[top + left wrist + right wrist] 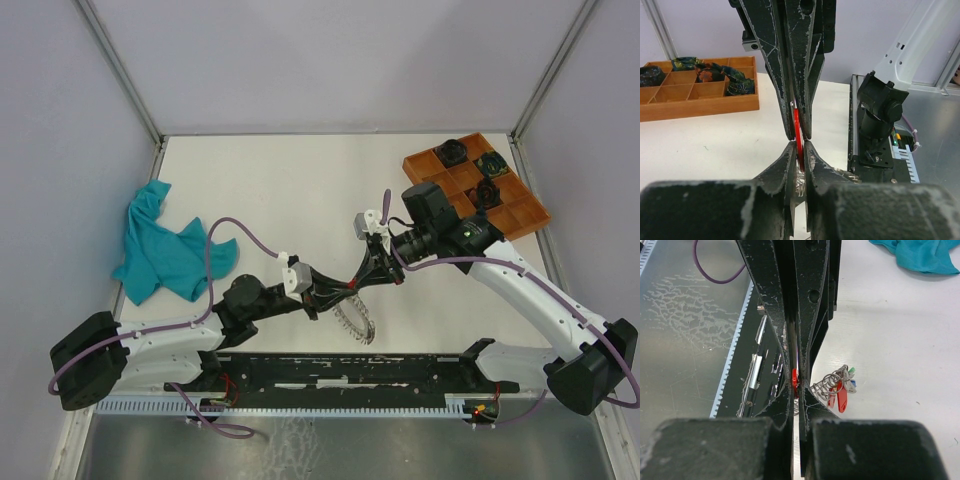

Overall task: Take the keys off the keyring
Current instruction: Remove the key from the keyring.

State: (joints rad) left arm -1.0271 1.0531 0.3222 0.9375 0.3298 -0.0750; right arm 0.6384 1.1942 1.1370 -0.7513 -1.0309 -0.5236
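A red-tagged key (796,124) is pinched from both ends above the table. My left gripper (799,146) comes up from below with its jaws narrow around the red tag and silver metal behind it. My right gripper (799,136) meets it tip to tip from above, shut on the same red tag (794,380). The top view shows the two grippers (345,291) (362,278) meeting at the table's middle. The coiled keyring (822,385) (352,318) hangs just beneath them. It carries more keys with red (841,399), green (852,370) and blue (854,384) tags.
An orange compartment tray (478,185) (695,95) with dark items sits at the back right. A teal cloth (165,250) (922,255) lies at the left. The arms' black mounting rail (340,370) runs along the near edge.
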